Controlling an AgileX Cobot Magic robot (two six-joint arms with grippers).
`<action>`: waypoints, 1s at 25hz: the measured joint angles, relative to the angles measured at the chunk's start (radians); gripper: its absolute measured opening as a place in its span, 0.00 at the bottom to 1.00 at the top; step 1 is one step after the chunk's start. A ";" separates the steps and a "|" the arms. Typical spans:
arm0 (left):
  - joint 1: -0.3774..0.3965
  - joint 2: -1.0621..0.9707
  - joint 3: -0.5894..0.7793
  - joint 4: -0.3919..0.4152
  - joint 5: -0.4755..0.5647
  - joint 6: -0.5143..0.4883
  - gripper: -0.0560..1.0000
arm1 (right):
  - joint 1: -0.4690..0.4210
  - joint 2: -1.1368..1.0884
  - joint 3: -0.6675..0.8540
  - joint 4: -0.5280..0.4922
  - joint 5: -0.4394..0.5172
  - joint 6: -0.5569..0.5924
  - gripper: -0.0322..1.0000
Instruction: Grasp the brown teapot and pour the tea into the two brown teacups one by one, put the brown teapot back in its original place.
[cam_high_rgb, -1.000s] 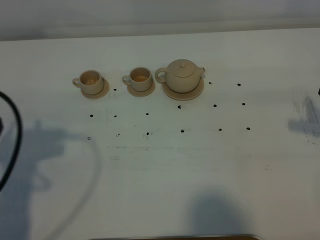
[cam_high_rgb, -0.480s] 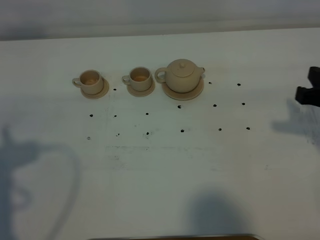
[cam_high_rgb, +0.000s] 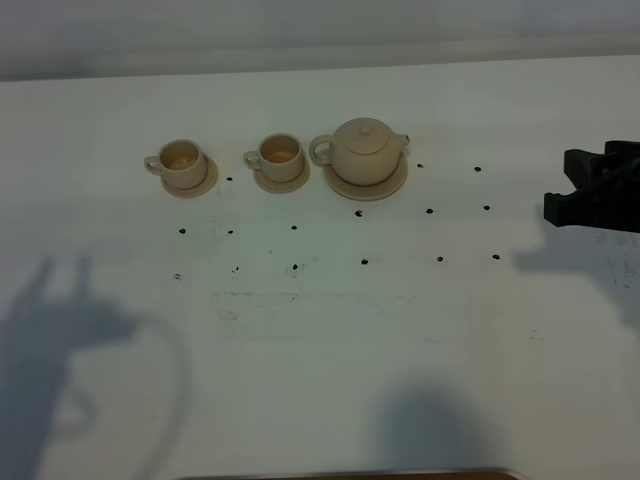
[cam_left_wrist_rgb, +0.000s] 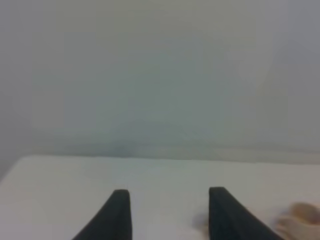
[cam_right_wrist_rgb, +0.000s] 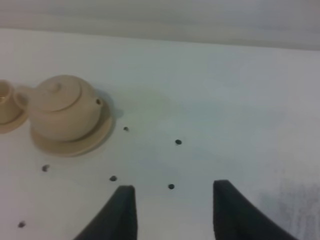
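The brown teapot (cam_high_rgb: 368, 152) (cam_right_wrist_rgb: 62, 107) stands upright with its lid on, on the wide saucer (cam_high_rgb: 392, 186) (cam_right_wrist_rgb: 95, 137) that is its original place. Left of it the two brown teacups (cam_high_rgb: 182, 160) (cam_high_rgb: 280, 154) sit on their small saucers. My right gripper (cam_high_rgb: 558, 187) (cam_right_wrist_rgb: 173, 186) hovers open and empty near the table's right edge, well to the right of the teapot. In the left wrist view my left gripper (cam_left_wrist_rgb: 169, 192) is open with nothing between its fingers, and a blurred tan shape (cam_left_wrist_rgb: 300, 220) lies beside it. The high view does not show the left gripper.
Small black dots (cam_high_rgb: 364, 262) mark the white table (cam_high_rgb: 320, 350) in front of the tea set. The left arm's shadow (cam_high_rgb: 60, 340) falls on the table's left part. A dark scuff (cam_right_wrist_rgb: 295, 200) marks the surface under the right arm.
The right gripper has come in from the right edge and moved left toward the teapot. The left arm's black cable has left the high view, and its shadow has shifted.
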 joint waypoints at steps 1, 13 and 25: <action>0.000 0.000 0.000 0.000 0.033 0.003 0.36 | 0.000 0.000 0.000 0.000 0.005 0.000 0.39; 0.000 0.042 -0.083 0.005 0.175 0.373 0.34 | 0.017 0.000 0.000 0.000 0.025 -0.006 0.39; -0.223 0.041 -0.048 0.003 -0.325 0.396 0.34 | 0.030 0.000 0.000 0.000 0.025 -0.009 0.39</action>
